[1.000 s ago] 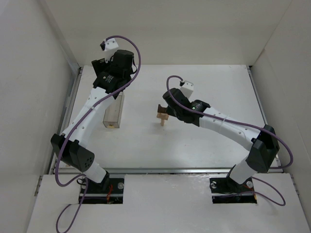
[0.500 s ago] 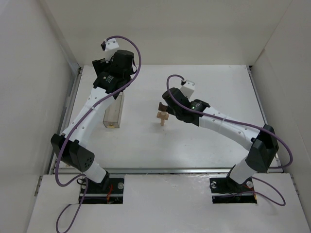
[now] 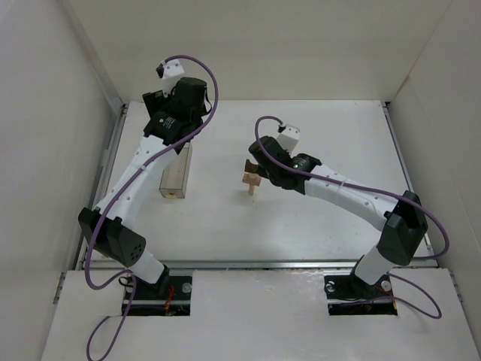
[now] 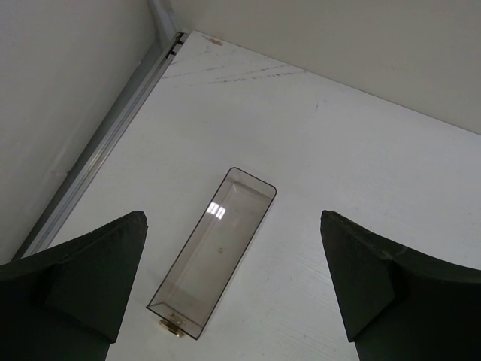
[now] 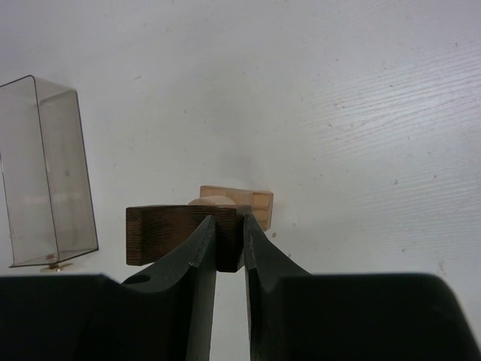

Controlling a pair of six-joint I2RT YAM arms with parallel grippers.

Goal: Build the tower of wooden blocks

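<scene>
Right wrist view: right pincer [image 5: 228,224] clenched on the dark brown block [image 5: 161,235], over the pale tan crosspiece [image 5: 255,201]; left pincer [image 4: 233,219] released.

White-shelled left arm [image 3: 139,169] and right arm [image 3: 353,197], black-jointed; purple cables [image 3: 214,86] are attached; black tapered fingers [image 4: 83,278] are fitted.

the top view looks steeply down from behind both bases, holding the whole table [image 3: 316,226]. the left wrist view looks from high up past the spread left gripper [image 4: 233,218] onto the clear box [image 4: 214,252] below it. the right wrist view sits low and close behind the right gripper [image 5: 229,222], clamped on the dark block [image 5: 161,235]; the same box shows to that hand's left.
</scene>
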